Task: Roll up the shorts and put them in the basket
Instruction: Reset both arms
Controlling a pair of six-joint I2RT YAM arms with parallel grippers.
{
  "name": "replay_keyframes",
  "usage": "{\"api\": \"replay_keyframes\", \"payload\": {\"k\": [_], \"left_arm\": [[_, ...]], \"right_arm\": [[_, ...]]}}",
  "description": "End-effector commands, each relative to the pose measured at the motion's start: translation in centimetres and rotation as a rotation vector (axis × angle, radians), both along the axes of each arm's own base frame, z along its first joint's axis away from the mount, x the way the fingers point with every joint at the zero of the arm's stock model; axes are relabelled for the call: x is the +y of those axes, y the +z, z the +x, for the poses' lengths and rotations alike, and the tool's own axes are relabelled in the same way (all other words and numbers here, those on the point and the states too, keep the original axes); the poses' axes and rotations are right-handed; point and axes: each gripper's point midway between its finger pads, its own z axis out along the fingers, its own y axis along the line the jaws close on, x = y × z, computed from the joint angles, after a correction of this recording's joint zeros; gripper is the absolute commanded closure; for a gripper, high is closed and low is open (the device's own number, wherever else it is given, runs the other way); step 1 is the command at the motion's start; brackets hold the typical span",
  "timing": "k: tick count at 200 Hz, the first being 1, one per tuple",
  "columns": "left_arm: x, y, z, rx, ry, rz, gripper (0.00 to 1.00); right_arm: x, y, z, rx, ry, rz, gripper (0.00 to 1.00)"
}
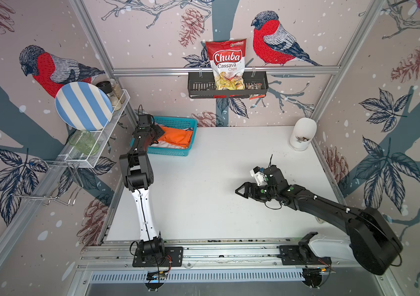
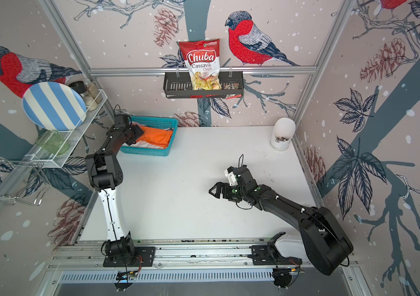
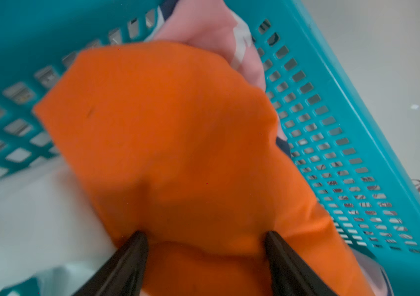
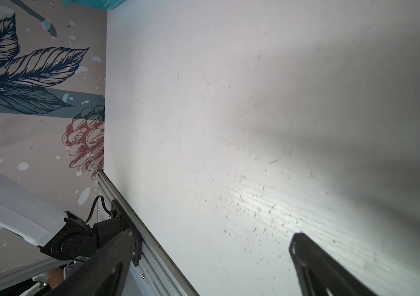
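Shorts in three colours are lying together in the teal basket point(image 3: 332, 128), and we are looking at them mostly from the left wrist. We are finding the left gripper point(image 3: 203, 234) lowered into the basket with its jaws standing well apart. The orange shorts point(image 3: 173, 133) are spreading out ahead of the jaws and running back between them. Both fingertips point(image 3: 139, 238) are meeting the orange cloth, which is bulging a little between them. The jaws are not clamping it from either side.

Outside one finger we are seeing the white shorts point(image 3: 24, 217), tucked partly under the orange pair. Outside the other finger the basket's perforated wall is running close by. Beyond the orange pair, farther ahead of the jaws, the pink shorts point(image 3: 203, 25) are bunching against the wall, with bits of navy and white print showing. The wrist view is blurring, so we are not making out any waistband.

In both top views the right gripper point(image 1: 239, 191) is hanging over the white table point(image 1: 216, 166), well apart from the basket. Its jaws are spread wide with nothing between them. Only bare tabletop is lying ahead of them.
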Motion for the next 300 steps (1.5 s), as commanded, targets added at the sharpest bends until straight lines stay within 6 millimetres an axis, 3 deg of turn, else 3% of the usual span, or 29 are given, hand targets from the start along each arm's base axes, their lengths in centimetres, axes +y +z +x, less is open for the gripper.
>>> {"api": "replay_keyframes", "payload": {"k": [1, 27, 45, 68, 85, 94, 131, 147, 174, 194, 228, 266, 286, 299, 300], "left_arm": [[-0.5, 6.2, -0.3, -0.155, -0.012, 0.039, 0.18], [-1.9, 10.4, -3.7, -0.250, 0.000, 0.105, 0.05], [-3.0, 12.6, -6.8, -0.303, 0.023, 0.171, 0.03], [-4.2, 12.9, -11.8, -0.335, 0.066, 0.256, 0.03], [-4.7, 12.0, -15.4, -0.368, 0.099, 0.315, 0.03], [-4.5, 10.5, -17.5, -0.351, 0.127, 0.359, 0.03], [-2.4, 5.7, -23.1, -0.266, 0.209, 0.522, 0.04], [-2.5, 4.0, -23.9, -0.261, 0.171, 0.575, 0.04], [-3.2, 1.8, -24.3, -0.305, 0.095, 0.625, 0.04], [-4.3, 0.6, -23.4, -0.322, 0.014, 0.629, 0.05], [-6.3, 1.6, -21.2, -0.414, -0.130, 0.682, 0.05], [-8.0, 0.9, -20.6, -0.442, -0.252, 0.664, 0.05], [-9.1, 1.3, -21.4, -0.507, -0.300, 0.664, 0.05], [-9.7, 1.7, -23.0, -0.604, -0.314, 0.674, 0.04], [-9.7, 1.0, -23.2, -0.586, -0.319, 0.672, 0.04]], "right_arm": [[-2.9, 1.2, 2.7, -0.139, -0.066, -0.117, 0.00], [-8.5, 3.5, 7.3, -0.343, -0.253, -0.308, 0.00], [-13.2, 5.0, 10.1, -0.448, -0.423, -0.419, 0.00], [-19.6, 5.9, 12.5, -0.516, -0.656, -0.524, 0.00], [-23.4, 5.5, 13.1, -0.558, -0.788, -0.574, 0.00], [-24.9, 5.2, 13.2, -0.587, -0.832, -0.600, 0.00], [-28.6, 2.9, 12.1, -0.708, -0.939, -0.714, 0.00], [-29.3, 1.3, 12.0, -0.704, -0.965, -0.725, 0.00], [-28.2, 2.9, 12.4, -0.831, -0.952, -0.665, 0.00], [-28.2, 3.7, 12.4, -0.902, -0.949, -0.669, 0.00], [-28.3, 2.7, 11.6, -0.963, -0.950, -0.614, 0.00], [-26.7, 2.1, 13.0, -0.947, -0.831, -0.604, 0.00], [-26.7, 1.8, 13.0, -0.927, -0.822, -0.602, 0.00], [-26.8, 2.0, 13.0, -0.939, -0.827, -0.602, 0.00], [-26.8, 2.0, 12.9, -0.939, -0.827, -0.603, 0.00]]}}
